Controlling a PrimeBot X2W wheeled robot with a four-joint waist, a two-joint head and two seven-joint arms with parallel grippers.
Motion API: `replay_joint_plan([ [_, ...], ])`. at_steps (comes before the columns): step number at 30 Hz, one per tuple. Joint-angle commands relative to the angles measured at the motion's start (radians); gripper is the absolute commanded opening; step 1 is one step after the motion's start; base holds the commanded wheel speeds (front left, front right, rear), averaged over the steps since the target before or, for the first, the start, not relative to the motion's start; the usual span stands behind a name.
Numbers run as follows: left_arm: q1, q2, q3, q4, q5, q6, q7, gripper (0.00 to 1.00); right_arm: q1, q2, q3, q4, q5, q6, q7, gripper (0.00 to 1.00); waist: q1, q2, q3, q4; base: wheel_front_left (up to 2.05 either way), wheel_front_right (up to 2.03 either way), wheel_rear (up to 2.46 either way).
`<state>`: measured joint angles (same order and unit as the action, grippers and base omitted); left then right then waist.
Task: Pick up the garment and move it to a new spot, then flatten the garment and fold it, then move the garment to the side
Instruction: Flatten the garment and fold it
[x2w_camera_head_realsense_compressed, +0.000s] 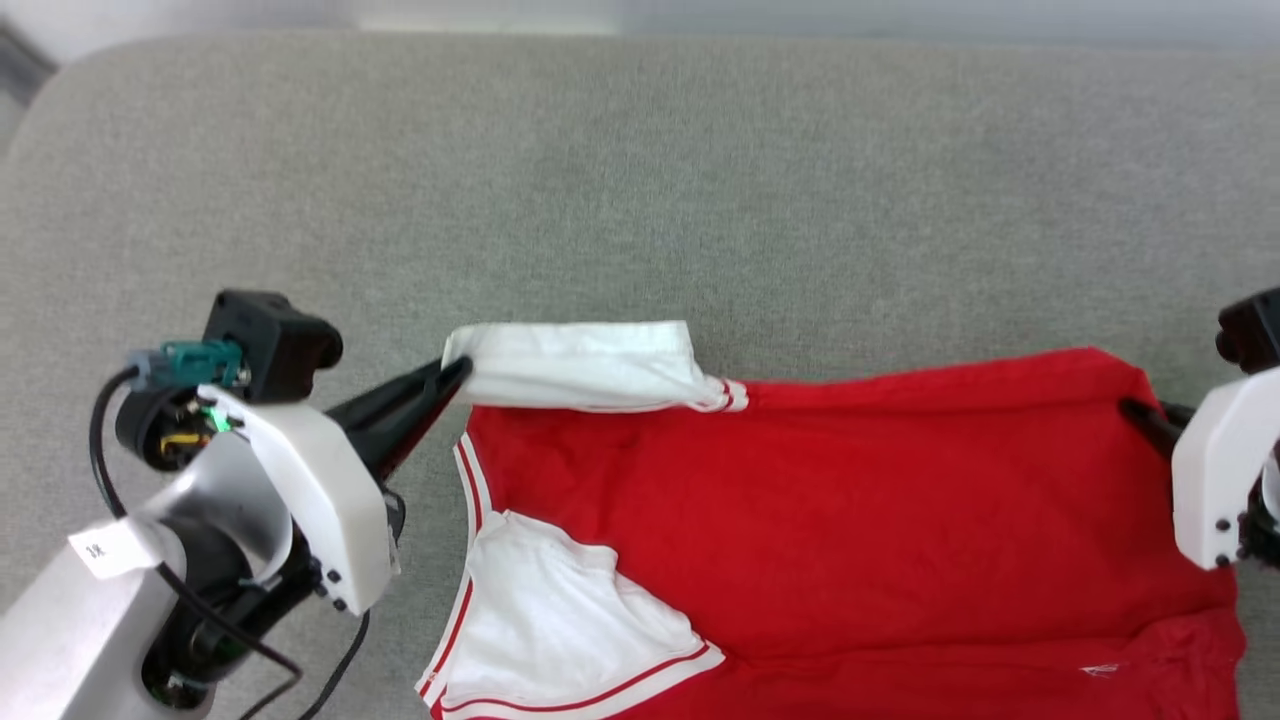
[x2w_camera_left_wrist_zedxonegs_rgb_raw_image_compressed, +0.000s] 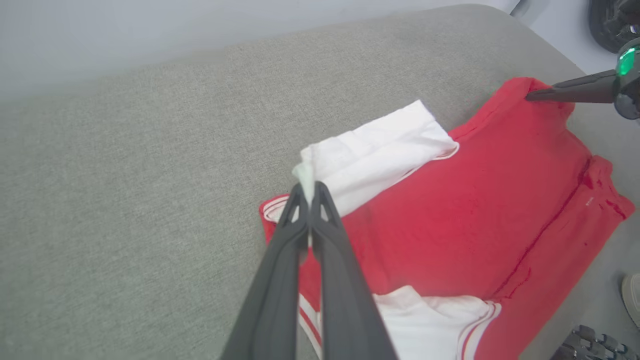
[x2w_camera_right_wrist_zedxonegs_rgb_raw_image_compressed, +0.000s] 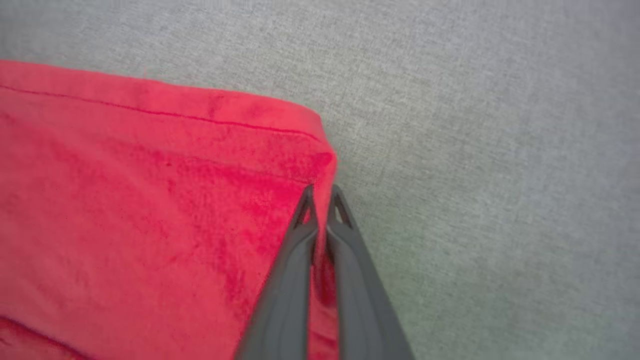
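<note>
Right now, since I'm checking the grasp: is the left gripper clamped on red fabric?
No, the left gripper is shut on the white sleeve of the garment.

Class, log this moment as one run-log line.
left gripper: shut on garment sleeve | right gripper: shut on garment corner | garment: lying on grey surface

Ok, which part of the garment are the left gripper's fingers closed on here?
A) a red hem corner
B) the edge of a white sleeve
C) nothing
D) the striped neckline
B: the left gripper is shut on the edge of the upper white sleeve of the garment, with white cloth pinched between its tips; the red corner is in the right gripper.
</note>
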<state>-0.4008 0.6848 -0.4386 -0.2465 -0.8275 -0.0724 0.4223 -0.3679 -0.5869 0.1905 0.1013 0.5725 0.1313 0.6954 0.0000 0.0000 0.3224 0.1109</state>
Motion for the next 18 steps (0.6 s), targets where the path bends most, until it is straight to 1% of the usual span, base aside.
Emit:
replay_joint_plan([
  [1,0.028,0.006,0.004,-0.005,-0.004,0.008,-0.007,0.00,0.034,0.009,-0.014,-0.016,0.000,-0.001,-0.016,0.00,0.0000,0.0000,-0.037,-0.005,0.00,0.00,0.00],
  [6,0.121,0.027,0.013,-0.029,-0.034,0.040,-0.004,0.00,0.144,0.042,-0.068,-0.077,-0.007,-0.001,-0.043,0.00,0.0000,0.0000,-0.087,-0.012,0.00,0.00,0.00],
  [11,0.222,0.053,0.010,-0.072,-0.055,0.074,0.005,0.00,0.257,0.076,-0.113,-0.140,-0.015,-0.001,-0.062,0.00,0.0000,0.0000,-0.115,-0.010,0.00,0.00,0.00],
  [18,0.341,0.067,-0.034,-0.076,-0.054,0.094,0.016,0.00,0.396,0.088,-0.133,-0.185,-0.008,-0.001,-0.130,0.00,0.0000,0.0000,-0.123,-0.001,0.00,0.00,0.00],
])
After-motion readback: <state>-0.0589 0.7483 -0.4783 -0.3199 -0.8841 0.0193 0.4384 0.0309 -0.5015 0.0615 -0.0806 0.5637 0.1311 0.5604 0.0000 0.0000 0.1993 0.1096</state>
